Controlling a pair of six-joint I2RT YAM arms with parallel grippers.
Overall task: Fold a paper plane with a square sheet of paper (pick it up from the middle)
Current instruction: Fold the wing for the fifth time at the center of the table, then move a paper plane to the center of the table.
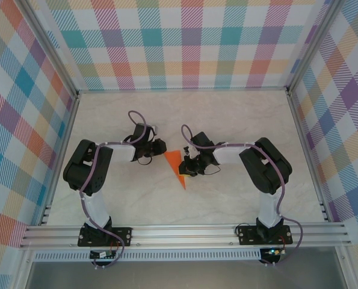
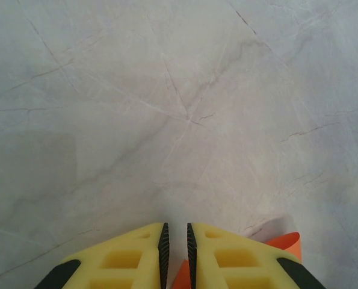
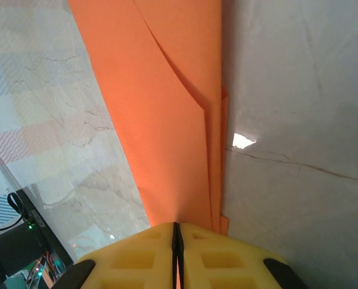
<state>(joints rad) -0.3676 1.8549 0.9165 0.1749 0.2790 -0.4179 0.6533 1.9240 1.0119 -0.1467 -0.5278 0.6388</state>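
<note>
Yellow fingers of the right pincer sat right up against the wrist lens, pressed flat together with no gap. They had the paper plane nipped at its near end, orange layers running away from the tips. Its folds stacked along one side above the pale marbled counter. Over on the left wrist view, the left pincer held its pads a sliver apart, with nothing clearly caught between them. A corner of orange peeked out beside the finger on the right of that view and low in the gap, and whether the pincer touched the paper was hard to call. From above, the plane lay as a narrow orange wedge at mid-counter between the two arms, broad end toward the far wall, sharp tip pointing back toward the bases. Right pincer was on the wedge's right edge, and left pincer stood just beside the broad end's left corner. Both arms were bent inward, elbows out.
</note>
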